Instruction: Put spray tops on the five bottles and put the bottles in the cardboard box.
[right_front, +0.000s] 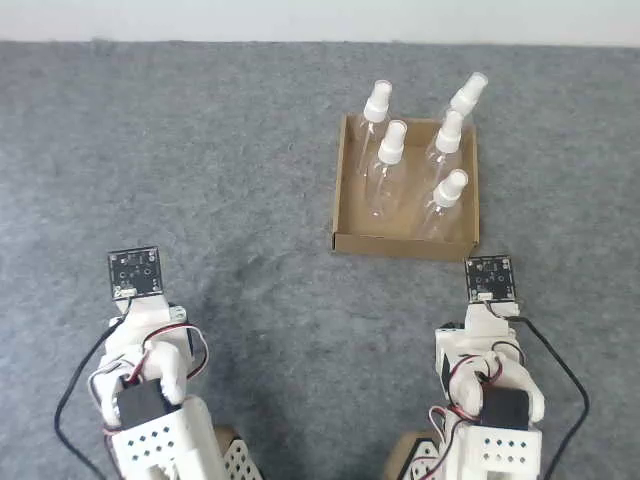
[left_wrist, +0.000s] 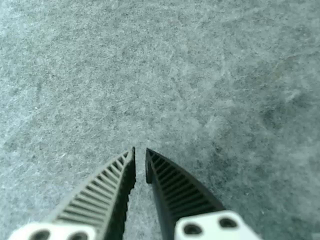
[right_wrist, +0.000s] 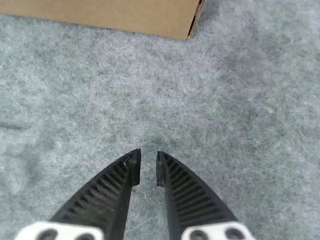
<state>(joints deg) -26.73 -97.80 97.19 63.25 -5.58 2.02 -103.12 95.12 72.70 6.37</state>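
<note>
The cardboard box (right_front: 403, 243) sits on the grey carpet at the back right of centre. Several clear bottles stand inside it, each with a white spray top: one at the back left (right_front: 378, 100), one at the back right (right_front: 468, 92), and others in the middle (right_front: 390, 150), at the right (right_front: 449, 133) and at the front right (right_front: 447, 195). My left arm (right_front: 150, 380) is folded back at the near left, its gripper (left_wrist: 140, 150) shut over bare carpet. My right arm (right_front: 490, 390) is folded at the near right, its gripper (right_wrist: 148, 152) shut just short of the box wall (right_wrist: 100, 15).
Grey carpet (right_front: 200, 160) covers the whole table. A pale wall edge (right_front: 300, 20) runs along the far side.
</note>
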